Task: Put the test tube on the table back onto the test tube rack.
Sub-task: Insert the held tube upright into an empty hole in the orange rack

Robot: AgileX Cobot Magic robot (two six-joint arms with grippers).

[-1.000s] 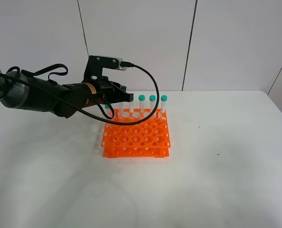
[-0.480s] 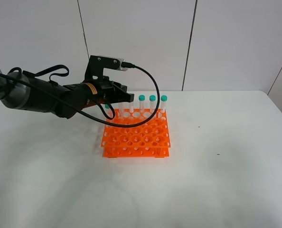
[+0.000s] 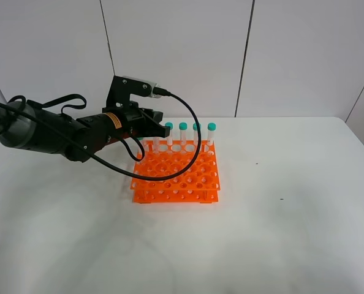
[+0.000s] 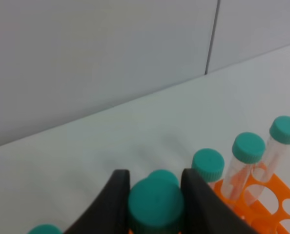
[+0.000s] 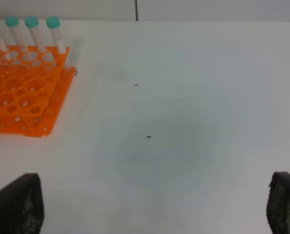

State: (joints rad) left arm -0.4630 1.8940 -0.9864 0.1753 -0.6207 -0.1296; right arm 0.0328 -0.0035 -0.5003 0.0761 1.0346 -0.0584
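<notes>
**Materials and Surface Finish**

The table (image 3: 280, 233) was white and matt. The rack (image 3: 176, 177) was smooth orange plastic. The test tube (image 4: 156, 204) had a smooth teal plastic cap. The other tubes (image 4: 246, 151) were clear plastic. The left gripper (image 4: 155, 183) had matt black fingers (image 4: 111, 207).

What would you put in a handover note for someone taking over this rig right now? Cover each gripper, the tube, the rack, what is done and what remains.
Left gripper: shut on the teal cap of the test tube, at the back left corner of the orange test tube rack.
Right gripper: open, empty, over bare white table, away from the rack.
Other capped tubes stand in the rack's back row.
Done: the tube is off the table.
Left: its tip is hidden, so check that it sits in a hole, then release and withdraw.
</notes>
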